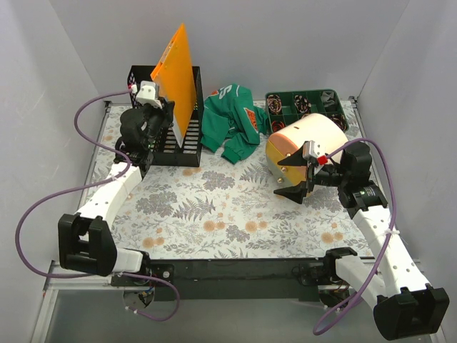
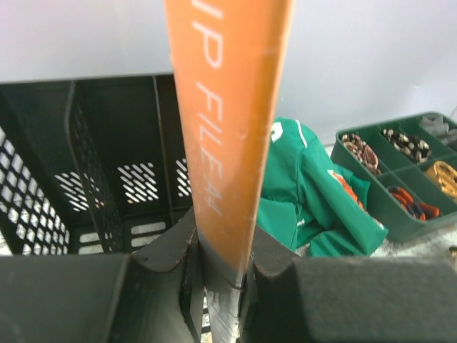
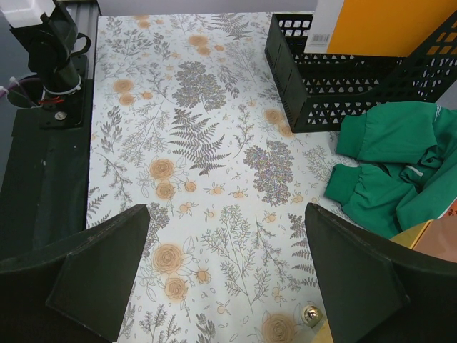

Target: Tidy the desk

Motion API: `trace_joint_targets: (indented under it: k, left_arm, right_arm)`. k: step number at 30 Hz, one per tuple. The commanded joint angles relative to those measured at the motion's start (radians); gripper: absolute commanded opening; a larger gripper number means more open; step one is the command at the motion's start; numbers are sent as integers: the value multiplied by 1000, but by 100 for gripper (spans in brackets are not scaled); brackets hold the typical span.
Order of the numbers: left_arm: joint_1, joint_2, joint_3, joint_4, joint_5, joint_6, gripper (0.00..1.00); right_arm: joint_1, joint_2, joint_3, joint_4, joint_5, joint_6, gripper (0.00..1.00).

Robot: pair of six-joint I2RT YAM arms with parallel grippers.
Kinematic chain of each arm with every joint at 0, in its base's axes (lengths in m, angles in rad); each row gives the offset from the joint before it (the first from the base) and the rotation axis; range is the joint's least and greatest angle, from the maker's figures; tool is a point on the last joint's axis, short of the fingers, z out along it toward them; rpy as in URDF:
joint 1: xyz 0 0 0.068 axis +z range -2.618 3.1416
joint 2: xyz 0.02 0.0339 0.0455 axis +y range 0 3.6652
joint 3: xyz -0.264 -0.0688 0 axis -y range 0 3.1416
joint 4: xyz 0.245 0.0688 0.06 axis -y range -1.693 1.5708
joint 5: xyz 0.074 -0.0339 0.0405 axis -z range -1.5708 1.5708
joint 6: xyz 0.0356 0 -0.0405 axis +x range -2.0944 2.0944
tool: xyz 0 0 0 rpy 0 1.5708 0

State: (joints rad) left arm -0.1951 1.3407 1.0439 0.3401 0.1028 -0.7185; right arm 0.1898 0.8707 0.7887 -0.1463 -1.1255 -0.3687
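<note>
The desk [image 1: 214,207] has a white cover with grey ferns and orange flowers. My left gripper [image 1: 168,118] is shut on an orange zip-file folder [image 1: 178,75] and holds it upright over a black mesh file holder [image 1: 187,146] at the back left. In the left wrist view the folder [image 2: 228,107] is pinched edge-on between my gripper's [image 2: 225,286] fingers. My right gripper [image 1: 291,179] is open and empty, hovering above the desk [image 3: 214,179] next to a yellow round box [image 1: 307,143]. In the right wrist view this gripper [image 3: 228,271] frames bare tabletop.
A crumpled green garment [image 1: 232,121] lies at the back middle, right of the holder. A green compartment tray [image 1: 307,103] with small items stands at the back right, behind the yellow box. The desk's black front rim [image 1: 235,270] runs between the arm bases. White walls enclose three sides.
</note>
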Motion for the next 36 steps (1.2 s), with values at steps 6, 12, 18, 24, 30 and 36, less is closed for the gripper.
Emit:
trace_joint_targets:
  k: [6,12,18,24,30,36]
  left_arm:
    - [43,57,-42,175,144,33,0]
    - [56,103,-42,214,184,30,0]
    - [62,135,-10,229,187,21,0]
    - [74,179,13,223,219,48,0]
    - [86,202,27,198,273,93,0]
    - [88,190,-27,192,304,96,16]
  right_arm:
    - [-4,-2,-5,37,-2,-6,99]
    - [-4,1,-5,37,0,-7,98]
    - [-4,2,-8,37,0,-9,98]
    - [-4,2,-8,39,0,-10,98]
    - [-4,2,-9,39,0,-12,98]
    - [-4,1,-9,37,0,-13,98]
